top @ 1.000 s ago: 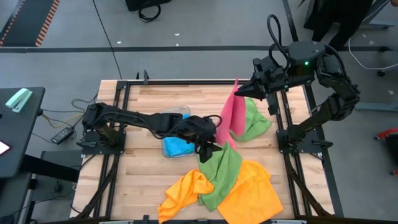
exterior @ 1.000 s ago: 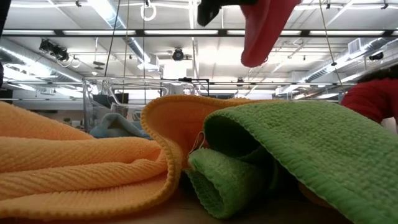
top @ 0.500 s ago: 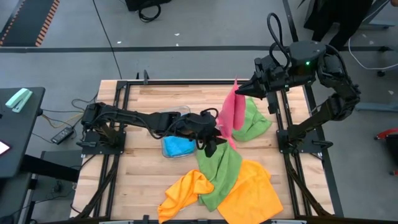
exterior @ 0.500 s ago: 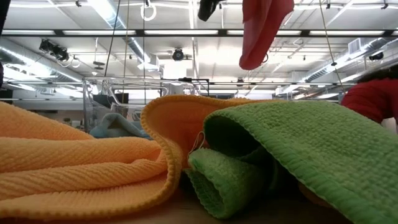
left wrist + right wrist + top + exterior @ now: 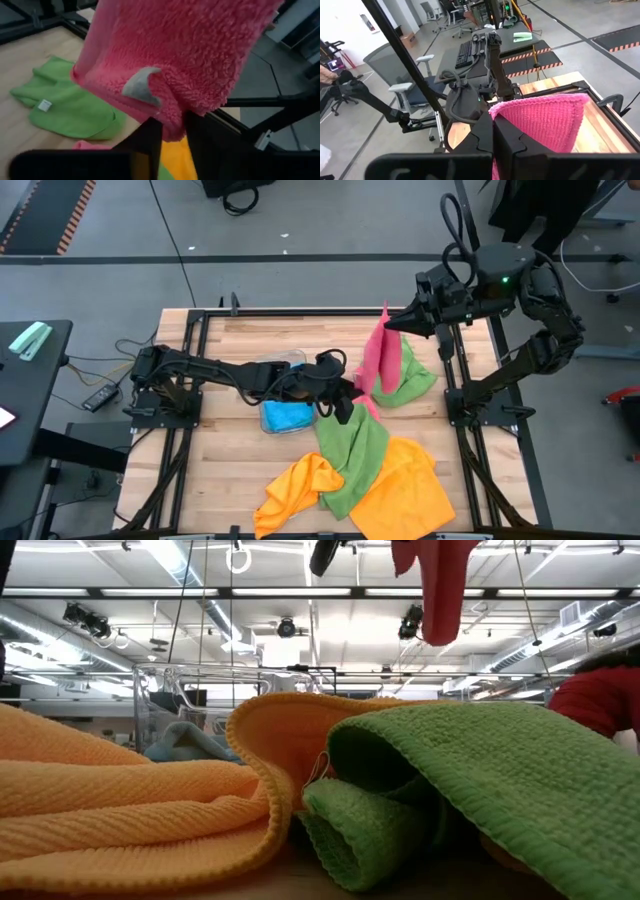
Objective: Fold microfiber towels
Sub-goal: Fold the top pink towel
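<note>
Pinching the top corner of the pink towel (image 5: 376, 360), the right fingers (image 5: 492, 131) were closed tight and held it up above the bench (image 5: 240, 450). At the towel's lower edge the left fingers (image 5: 172, 131) were closing on the hanging pink cloth. Below lay one green towel (image 5: 412, 378) beside the pink one, a second green towel (image 5: 352, 460) draped toward the front, and two orange towels (image 5: 404, 492) under it. A blue towel (image 5: 285, 415) sat near the left arm.
</note>
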Motion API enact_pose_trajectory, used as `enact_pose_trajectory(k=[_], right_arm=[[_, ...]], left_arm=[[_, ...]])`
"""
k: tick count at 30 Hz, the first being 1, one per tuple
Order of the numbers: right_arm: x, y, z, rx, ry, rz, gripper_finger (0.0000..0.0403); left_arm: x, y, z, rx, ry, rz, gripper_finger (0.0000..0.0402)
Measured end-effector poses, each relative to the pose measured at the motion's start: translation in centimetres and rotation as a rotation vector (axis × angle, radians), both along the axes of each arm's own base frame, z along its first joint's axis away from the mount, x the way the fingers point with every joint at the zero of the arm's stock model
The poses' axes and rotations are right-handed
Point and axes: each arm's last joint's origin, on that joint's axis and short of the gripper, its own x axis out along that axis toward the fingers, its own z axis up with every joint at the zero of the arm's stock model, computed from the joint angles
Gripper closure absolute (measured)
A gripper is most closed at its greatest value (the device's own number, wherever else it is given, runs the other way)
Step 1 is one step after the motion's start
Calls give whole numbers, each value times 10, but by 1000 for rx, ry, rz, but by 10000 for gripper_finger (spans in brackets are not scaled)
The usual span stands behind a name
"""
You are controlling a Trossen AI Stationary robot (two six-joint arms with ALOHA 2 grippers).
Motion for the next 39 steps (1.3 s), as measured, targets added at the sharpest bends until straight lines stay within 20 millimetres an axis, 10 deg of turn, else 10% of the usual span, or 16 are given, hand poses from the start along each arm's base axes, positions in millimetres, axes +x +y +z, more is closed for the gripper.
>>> enact_pose_trajectory(k=[5, 14, 39], right_arm=[[-2, 0, -2, 1, 23, 1, 399], [-16, 1, -32, -130, 351, 80, 399], [12, -18, -124, -384, 879, 101, 397]], left_arm=[[-1, 0, 3, 60, -5, -20, 389], [-33, 9, 36, 256, 30, -70, 392], [-58, 69, 46, 487, 228, -58, 379]])
